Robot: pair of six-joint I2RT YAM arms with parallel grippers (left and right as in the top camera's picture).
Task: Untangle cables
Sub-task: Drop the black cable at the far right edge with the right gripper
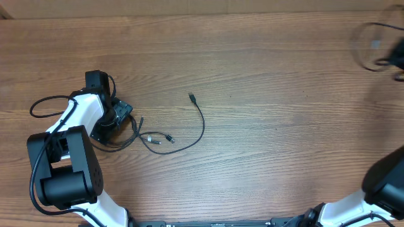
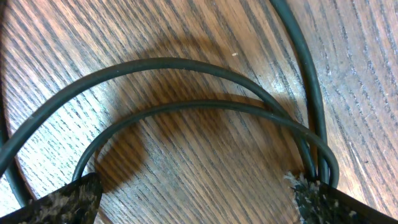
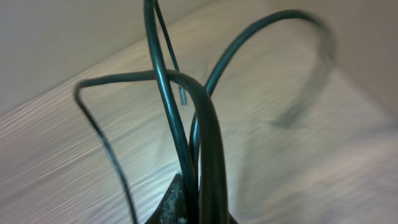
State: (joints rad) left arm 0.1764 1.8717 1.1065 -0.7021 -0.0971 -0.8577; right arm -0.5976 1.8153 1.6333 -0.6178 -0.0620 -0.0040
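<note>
Black and thin, at least two cables lie on the wooden bench (image 1: 271, 157), the long axis of one curving from a plug (image 1: 191, 96) near the middle leftward to a cluster of loops directly under my left claw (image 2: 196, 199), which stands released with two strands arching across the gap between its fingers. Another cable (image 3: 208, 143) is well apart at the far right, hanging in loops from my right claw (image 3: 186, 211), which is clenched on its strands above the bench. The left arm is by far the nearer to the bench loops, and I judge the coming move is my right claw letting go of its cable at the far right.
</note>
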